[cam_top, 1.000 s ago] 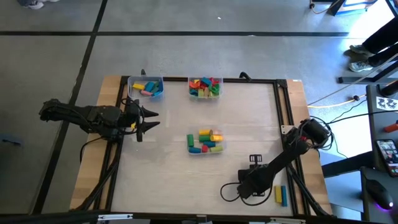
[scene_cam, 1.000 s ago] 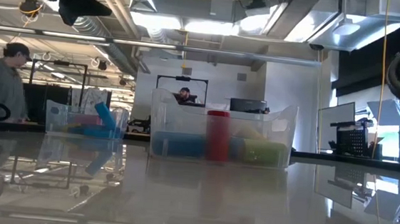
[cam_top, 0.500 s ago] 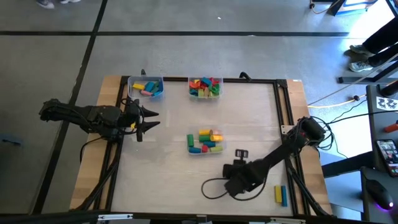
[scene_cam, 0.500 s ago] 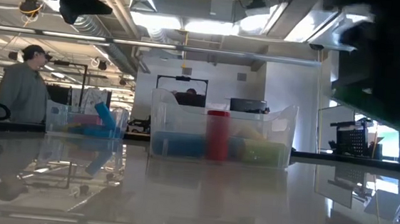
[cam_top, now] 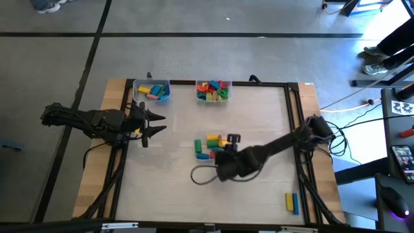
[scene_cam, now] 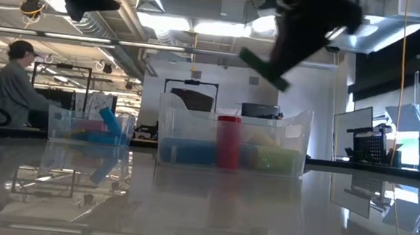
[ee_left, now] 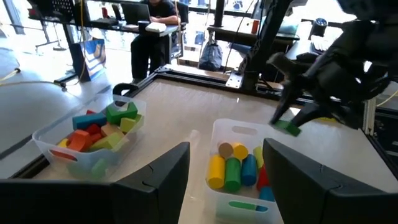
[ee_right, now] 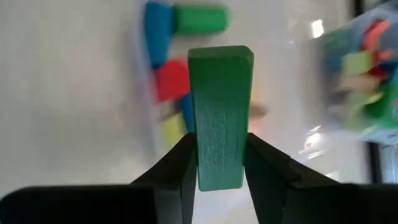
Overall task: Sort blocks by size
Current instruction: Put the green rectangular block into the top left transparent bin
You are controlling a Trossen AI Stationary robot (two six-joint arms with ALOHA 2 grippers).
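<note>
While seen from above, left to right:
Left arm: stretched over the table's left edge, parked beside the far-left tub.
Left jaws (cam_top: 157, 124): spread apart, gripping nothing; in the left wrist view the two dark fingers (ee_left: 163, 175) frame the middle tub from the near side.
Far-left tub (cam_top: 152, 90): clear plastic, at the table's far left corner; loaded with blue, yellow and pink blocks (cam_top: 155, 91).
Far-middle tub (cam_top: 213, 91): clear plastic, on the far edge, well apart from the far-left tub; packed with red, green, yellow and orange blocks (cam_top: 212, 90).
Middle tub (cam_top: 200, 151): clear plastic, near the table's centre; filled with yellow, green, blue and red blocks (cam_top: 213, 144), several of them round pegs lying side by side.
Table (cam_top: 174, 181): pale top, dark frame round the rim.
Right arm: reaching in from the right edge across the table toward the centre.
Right jaws (cam_top: 233, 138): hanging above the middle tub's right end, closed partway on a green block (ee_right: 220, 115).
Green block: flat, rectangular, clamped by its long sides between both fingers (ee_right: 181, 167), clear of the table; shown as a tilted green slab high above the tub in the low view.
Loose blocks (cam_top: 292, 202): one yellow, one blue, lying side by side at the table's near right corner, well apart from every tub.
Person (scene_cam: 13, 87): standing in the room beyond the table, at the low view's left.
</note>
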